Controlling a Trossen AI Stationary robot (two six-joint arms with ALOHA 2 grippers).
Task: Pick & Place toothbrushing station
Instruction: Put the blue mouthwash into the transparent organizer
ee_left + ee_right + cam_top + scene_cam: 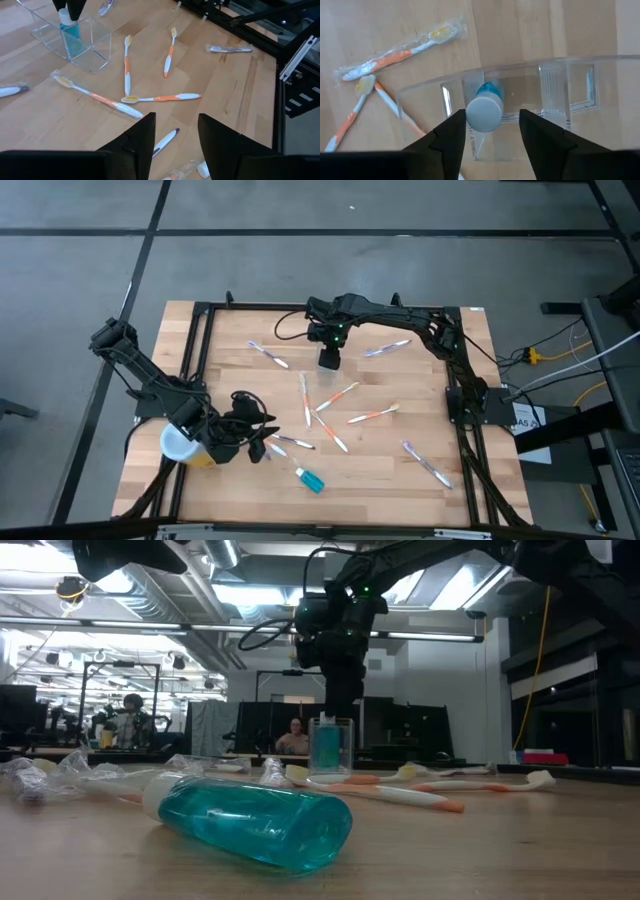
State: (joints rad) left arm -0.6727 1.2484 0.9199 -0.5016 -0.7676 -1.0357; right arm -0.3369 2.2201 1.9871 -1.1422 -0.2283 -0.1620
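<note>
The clear plastic holder stands upright on the wooden table, midway across, toward the far edge; it also shows in the low view and the left wrist view. A teal tube with a white cap stands inside it. My right gripper hangs right over the holder, pointing down and open, with one finger on either side of the cap and above it; in the high view it hides the holder. My left gripper is open and empty, low over the table's near left part.
Several orange-and-white toothbrushes lie scattered across the table, some in clear wrappers. A second teal tube lies on its side near the front edge. A yellow tub with a pale lid stands at the near left, beside my left arm.
</note>
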